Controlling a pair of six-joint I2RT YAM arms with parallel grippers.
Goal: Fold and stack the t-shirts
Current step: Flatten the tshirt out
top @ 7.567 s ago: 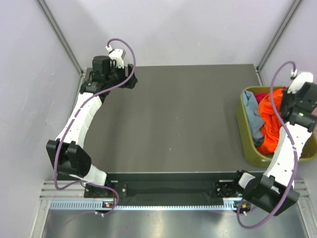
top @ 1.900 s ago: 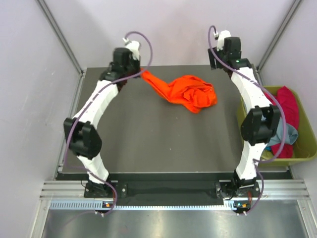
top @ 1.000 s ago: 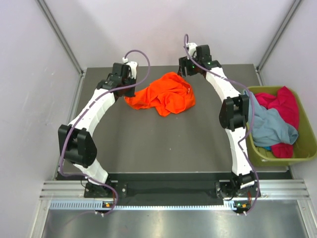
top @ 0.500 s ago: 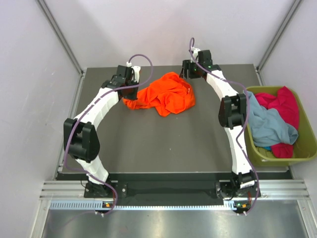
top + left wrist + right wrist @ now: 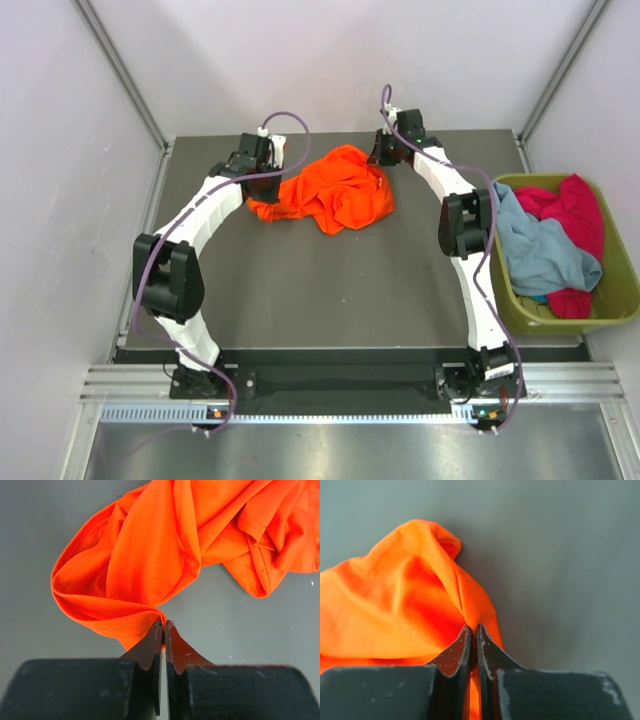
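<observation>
Dark table, crumpled orange t-shirt, left pincer and right pincer each seemingly tight on its edge.

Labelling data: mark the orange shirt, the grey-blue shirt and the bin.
orange shirt [image 5: 335, 195], top view, crumpled middle.
grey-blue shirt [image 5: 540, 250], top view, draped middle.
bin [image 5: 560, 324], top view, near wall.

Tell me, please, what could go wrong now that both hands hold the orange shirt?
The left hand and the right hand each pinch only a thin fold of cloth, so the orange shirt may slip out when pulled. The shirt lies bunched, so it may spread out twisted.
</observation>
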